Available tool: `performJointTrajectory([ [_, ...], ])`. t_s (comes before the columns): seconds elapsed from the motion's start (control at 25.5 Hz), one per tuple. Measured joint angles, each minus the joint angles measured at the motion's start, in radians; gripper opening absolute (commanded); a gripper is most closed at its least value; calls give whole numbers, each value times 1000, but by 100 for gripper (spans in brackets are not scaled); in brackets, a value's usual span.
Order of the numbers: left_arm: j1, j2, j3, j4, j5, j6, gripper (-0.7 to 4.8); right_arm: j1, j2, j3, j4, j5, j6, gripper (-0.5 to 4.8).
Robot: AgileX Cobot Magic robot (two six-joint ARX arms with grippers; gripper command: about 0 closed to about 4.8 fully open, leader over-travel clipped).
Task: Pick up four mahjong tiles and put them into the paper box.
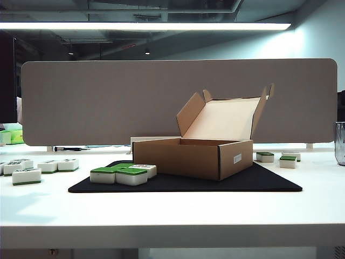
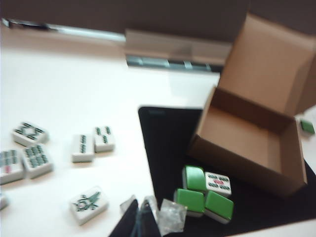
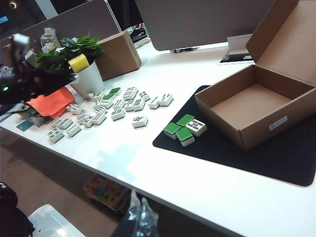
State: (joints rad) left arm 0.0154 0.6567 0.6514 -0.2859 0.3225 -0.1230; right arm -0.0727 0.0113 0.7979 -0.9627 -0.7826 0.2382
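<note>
Four mahjong tiles (image 1: 123, 174) lie clustered on the black mat (image 1: 259, 183), three green back up and one face up. The open brown paper box (image 1: 194, 157) stands on the mat beside them, lid flap raised, nothing inside. In the left wrist view my left gripper (image 2: 140, 205) is almost shut; it hangs over the table at the mat's edge, a short way from the tiles (image 2: 207, 193) and the box (image 2: 256, 163). In the right wrist view my right gripper (image 3: 139, 197) is shut and holds nothing, out past the table's front edge, far from the tiles (image 3: 184, 129) and box (image 3: 256, 126). Neither gripper shows in the exterior view.
Several loose tiles (image 1: 32, 168) lie on the white table left of the mat, and a few more (image 1: 277, 158) behind its right end. A potted plant (image 3: 81, 69) and a closed brown carton (image 3: 118, 54) stand at the far left. A grey partition (image 1: 178, 100) closes the back.
</note>
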Motion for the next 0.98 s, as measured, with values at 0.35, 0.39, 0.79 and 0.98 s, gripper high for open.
performJointTrajectory([
  [0.35, -167, 519, 352, -77, 27, 106, -5, -1, 0, 0, 0, 0, 0, -1],
  [0.39, -183, 550, 379, -87, 22, 126, -5, -2, 0, 0, 0, 0, 0, -1],
  [0.79, -314, 843, 619, -232, -126, 251, 29, -3, 0, 0, 0, 1, 0, -1],
  [0.98, -328, 1001, 736, -320, -144, 268, 126, -3, 0, 0, 0, 1, 0, -1],
])
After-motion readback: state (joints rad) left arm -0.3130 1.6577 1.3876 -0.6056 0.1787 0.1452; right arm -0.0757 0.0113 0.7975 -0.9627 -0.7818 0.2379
